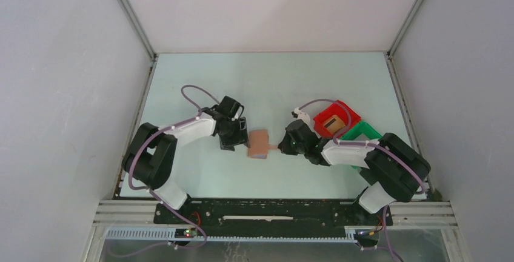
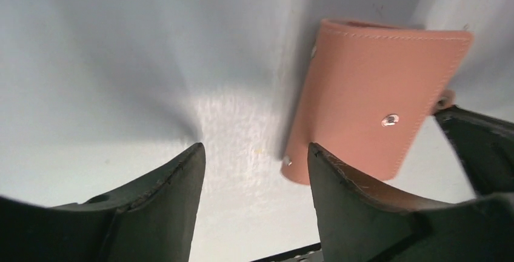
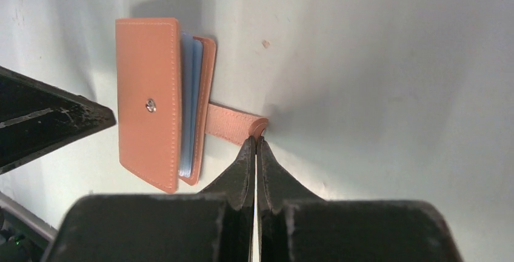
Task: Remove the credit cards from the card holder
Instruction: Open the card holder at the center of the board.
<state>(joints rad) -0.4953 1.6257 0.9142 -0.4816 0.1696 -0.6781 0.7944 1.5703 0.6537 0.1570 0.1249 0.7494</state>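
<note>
The card holder (image 1: 259,144) lies on the pale table (image 1: 267,80) midway between the 2 arms. It is folded nearly shut, with its snap stud (image 3: 150,105) facing up. Its long axis runs from the near edge toward the far wall, crosswise to both grippers' lines of reach. The side tab (image 3: 227,124) sticks out toward the right arm, and the slightly gaping edge beside it shows the blue-grey inner panels (image 3: 189,104). The right gripper (image 3: 255,144) has its fingers pressed together at the very end of that tab. It appears to pinch the tip, though how deep the bite goes is hard to tell. The left gripper (image 2: 254,150) stands on the opposite side with its fingers apart and nothing between them. In its wrist view the holder sits ahead and off to the right of the gap, and 1 finger (image 2: 351,201) overlaps the holder's near corner. Both claws are close, but only the right one touches the holder. As a judgement, the flap has to swing away from the tab, so the left arm would need to line its gap up with the holder and pin it. No cards are out yet. A red bin (image 1: 348,111) and a green bin (image 1: 367,127) sit behind the right arm, well apart from the holder, and nothing stands between either gripper and it.
</note>
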